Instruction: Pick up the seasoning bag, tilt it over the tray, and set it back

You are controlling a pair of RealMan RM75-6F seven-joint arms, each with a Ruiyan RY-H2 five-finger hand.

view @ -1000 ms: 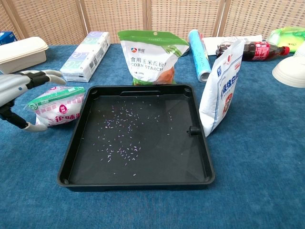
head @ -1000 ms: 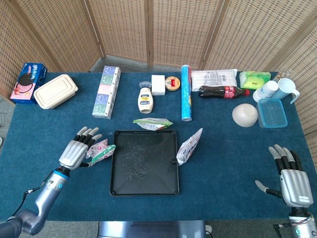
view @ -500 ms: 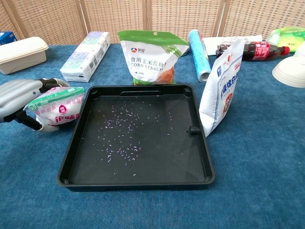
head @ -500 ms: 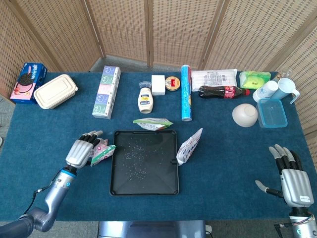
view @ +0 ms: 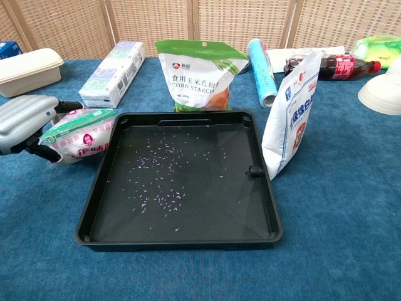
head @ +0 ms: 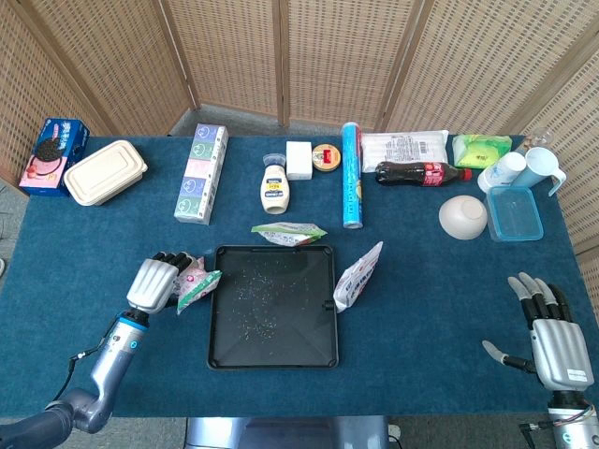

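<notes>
The seasoning bag [head: 195, 284] [view: 78, 133], pink and white with a green top, lies just left of the black tray [head: 281, 337] [view: 207, 219]. My left hand [head: 154, 282] [view: 25, 122] grips the bag's left end with its fingers curled around it; the bag's right end leans at the tray's left rim. Small purple grains are scattered inside the tray. At the table's near right corner my right hand [head: 550, 335] rests with fingers spread, holding nothing; the chest view does not show it.
A corn starch bag [head: 288, 233] [view: 200, 75] stands behind the tray and a white bag [head: 358, 277] [view: 291, 116] leans at its right rim. Along the back are a tissue box [head: 202, 173], mayonnaise [head: 274, 186], a blue tube [head: 351, 185], a cola bottle [head: 423, 173] and a bowl [head: 463, 216].
My left hand has closed from spread fingers onto the seasoning bag, and the bag has shifted a little toward the tray. The right hand has stayed still.
</notes>
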